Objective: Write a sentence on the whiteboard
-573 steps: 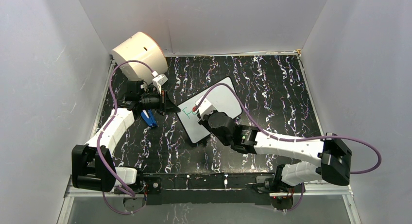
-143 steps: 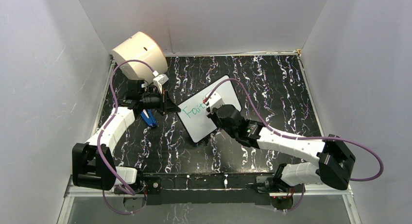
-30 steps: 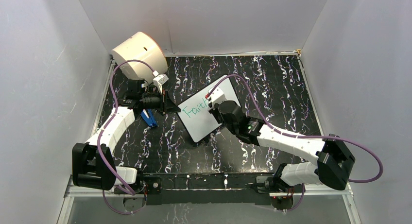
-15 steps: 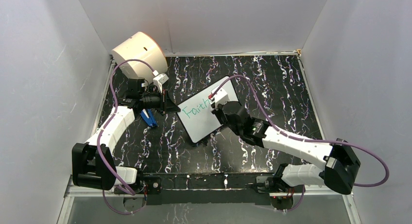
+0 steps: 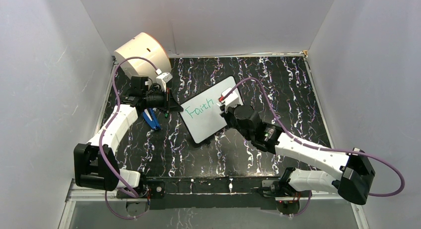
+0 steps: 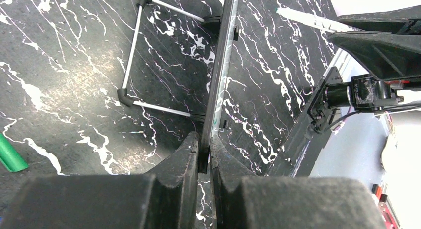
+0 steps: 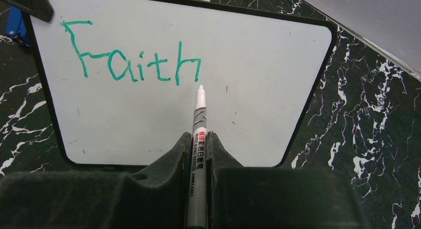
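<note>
While the left gripper (image 6: 204, 150) clamps the edge of the whiteboard (image 7: 248, 110), standing on the bench (image 5: 278, 85) right of the drum (image 5: 142, 52), the right gripper (image 7: 197, 145), clenched on the marker (image 7: 199, 124), should extend the sentence (image 7: 131, 65) past "Faith" with light, even pressure.
</note>
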